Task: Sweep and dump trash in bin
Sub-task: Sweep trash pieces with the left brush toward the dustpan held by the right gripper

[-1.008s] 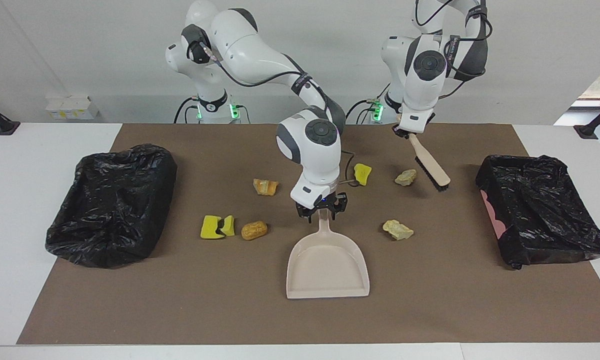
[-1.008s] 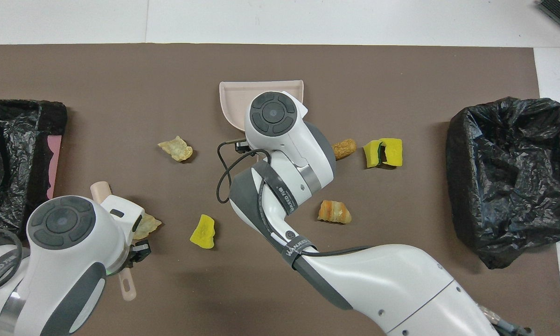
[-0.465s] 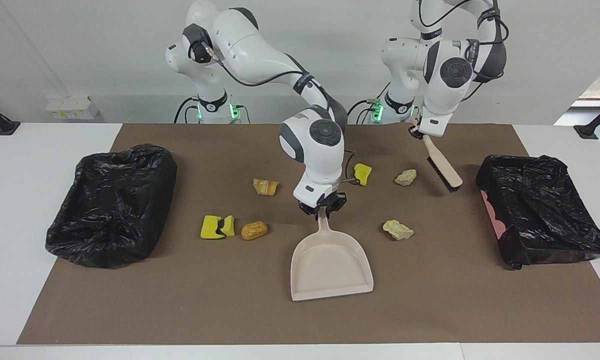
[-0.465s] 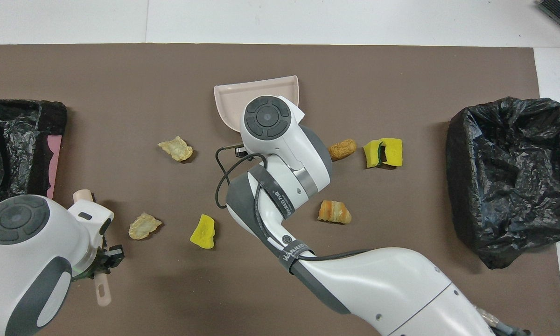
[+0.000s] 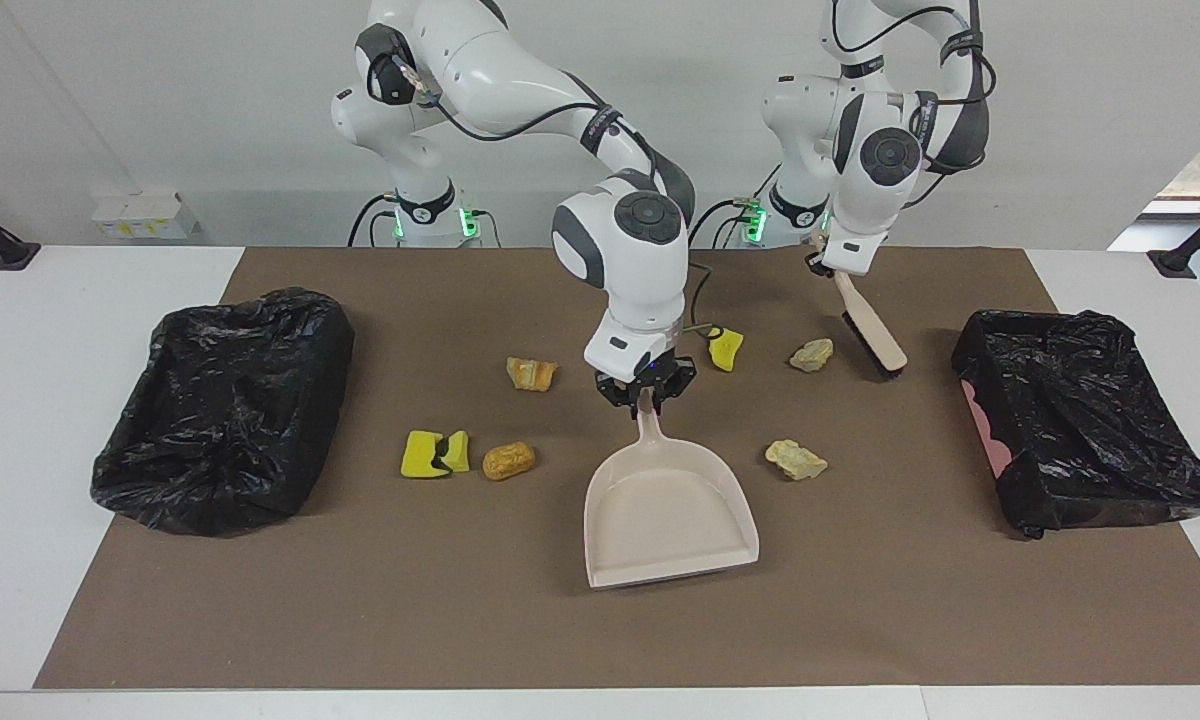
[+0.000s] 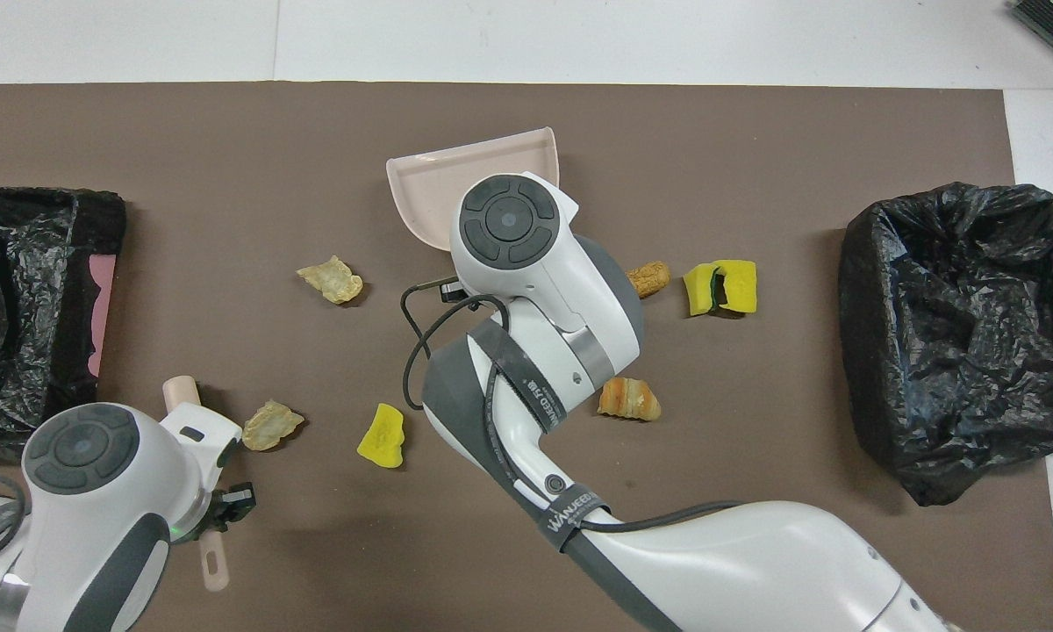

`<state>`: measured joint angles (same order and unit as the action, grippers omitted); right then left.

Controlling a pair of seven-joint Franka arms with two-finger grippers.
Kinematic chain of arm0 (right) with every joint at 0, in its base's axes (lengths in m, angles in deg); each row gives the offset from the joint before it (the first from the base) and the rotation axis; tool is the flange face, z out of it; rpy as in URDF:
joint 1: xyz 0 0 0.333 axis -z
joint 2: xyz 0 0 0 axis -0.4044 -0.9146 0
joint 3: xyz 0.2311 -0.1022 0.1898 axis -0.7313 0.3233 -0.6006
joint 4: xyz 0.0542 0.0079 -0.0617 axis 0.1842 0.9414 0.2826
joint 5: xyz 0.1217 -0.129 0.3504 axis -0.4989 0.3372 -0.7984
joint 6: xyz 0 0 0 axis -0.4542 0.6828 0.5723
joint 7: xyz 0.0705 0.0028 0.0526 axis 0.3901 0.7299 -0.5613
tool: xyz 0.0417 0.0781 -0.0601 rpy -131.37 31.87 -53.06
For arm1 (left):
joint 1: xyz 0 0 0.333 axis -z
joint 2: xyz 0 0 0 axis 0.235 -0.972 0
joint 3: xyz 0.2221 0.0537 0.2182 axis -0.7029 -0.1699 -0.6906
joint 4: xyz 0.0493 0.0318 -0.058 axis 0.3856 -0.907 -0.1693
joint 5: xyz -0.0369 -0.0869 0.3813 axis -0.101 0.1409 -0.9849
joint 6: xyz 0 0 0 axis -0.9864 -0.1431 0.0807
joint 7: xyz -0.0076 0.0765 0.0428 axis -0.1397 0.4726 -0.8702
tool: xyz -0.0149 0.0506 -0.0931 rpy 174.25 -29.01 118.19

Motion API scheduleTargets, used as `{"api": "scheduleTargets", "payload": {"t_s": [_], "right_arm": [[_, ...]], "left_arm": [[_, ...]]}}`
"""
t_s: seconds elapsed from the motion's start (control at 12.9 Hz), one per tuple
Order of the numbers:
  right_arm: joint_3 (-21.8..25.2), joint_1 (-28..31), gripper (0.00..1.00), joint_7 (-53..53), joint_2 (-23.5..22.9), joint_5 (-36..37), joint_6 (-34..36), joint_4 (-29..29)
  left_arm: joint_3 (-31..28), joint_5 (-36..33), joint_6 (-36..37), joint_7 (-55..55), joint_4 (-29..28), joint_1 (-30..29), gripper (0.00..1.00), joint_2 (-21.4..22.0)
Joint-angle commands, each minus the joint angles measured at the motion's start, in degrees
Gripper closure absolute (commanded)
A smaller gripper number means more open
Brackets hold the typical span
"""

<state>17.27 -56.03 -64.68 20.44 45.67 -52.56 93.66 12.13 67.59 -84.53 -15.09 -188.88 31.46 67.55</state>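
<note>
My right gripper [image 5: 646, 392] is shut on the handle of the beige dustpan [image 5: 670, 515], whose mouth points away from the robots; the pan also shows in the overhead view [image 6: 469, 175]. My left gripper [image 5: 828, 262] is shut on the handle of the beige brush [image 5: 868, 325], which slants down with its black bristles beside a pale beige lump [image 5: 811, 354]. More trash lies around the pan: a beige chunk [image 5: 795, 459], a yellow piece [image 5: 725, 349], an orange-brown bit [image 5: 531, 373], a bread-like bit [image 5: 508, 460] and two yellow pieces [image 5: 434, 452].
Black-bag-lined bins stand at each end of the brown mat: one at the right arm's end [image 5: 222, 405], one at the left arm's end [image 5: 1085, 420] with a pink rim showing. White boxes [image 5: 140, 213] sit off the mat.
The right gripper has lifted the dustpan and turned its mouth a little toward the left arm's end. The left gripper swung the brush toward the bin, then back toward the beige lump.
</note>
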Motion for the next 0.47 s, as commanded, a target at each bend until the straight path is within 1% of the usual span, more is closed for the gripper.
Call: {"api": "scheduleTargets", "payload": {"t_s": [0.0, 0.16, 0.23, 0.39], "right_arm": [[-1.75, 0.8, 1.0, -14.92, 2.76, -3.27, 2.18, 3.27], [-1.76, 2.45, 1.0, -29.14, 3.46, -3.28, 3.24, 4.67], [-1.76, 4.3, 1.0, -38.18, 3.64, -3.28, 3.42, 5.81], [-1.67, 6.41, 1.0, -49.48, 4.69, -3.2, 3.25, 8.89]], "left_arm": [[-0.17, 3.11, -4.2, -0.67, -1.77, 5.31, 1.0, 1.36], [-0.08, 4.71, -4.91, -0.75, -1.85, 9.96, 1.0, 0.4], [-0.17, 6.45, -5.53, -1.02, -1.77, 11.03, 1.0, 0.39], [-0.08, 6.82, -6.67, 0.12, -1.77, 13.23, 1.0, 0.22]]}}
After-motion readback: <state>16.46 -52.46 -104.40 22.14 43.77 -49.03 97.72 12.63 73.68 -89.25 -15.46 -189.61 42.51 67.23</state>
